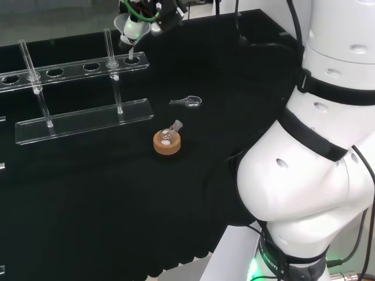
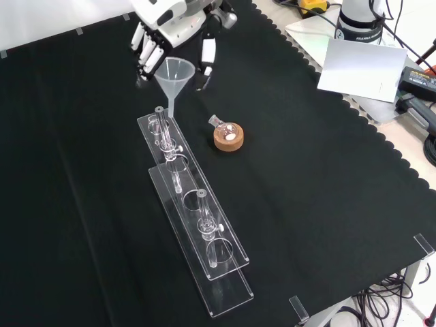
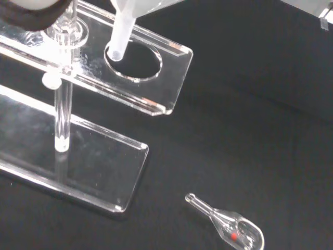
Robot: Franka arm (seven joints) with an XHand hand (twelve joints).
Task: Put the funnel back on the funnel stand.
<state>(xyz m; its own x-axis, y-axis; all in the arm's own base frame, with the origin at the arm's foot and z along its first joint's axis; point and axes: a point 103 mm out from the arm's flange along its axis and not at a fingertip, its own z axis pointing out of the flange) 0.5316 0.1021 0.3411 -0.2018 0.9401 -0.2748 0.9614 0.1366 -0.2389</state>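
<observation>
While the hand hangs over the far end of the funnel stand in the front view, its fingers curl around the cone of the clear funnel, holding it upright from behind. In the wrist view the funnel's stem points at the end hole of the upper shelf, its tip at the hole's rim, not plainly through it (hard to judge, since both are clear).

The risk, as I read it, is the stem catching the shelf edge instead of dropping through; a small sideways offset would cause that, and the light stand could shift or the funnel could tip out on release. An upright post stands just beside the hole, so drifting that way could knock it.

Room is fair otherwise. The hole is the last one, near the shelf's corner, with bare black surface beyond. A small flask on a cork ring sits near the stand, and a little glass piece lies apart on the cloth, both clear of a straight descent.
</observation>
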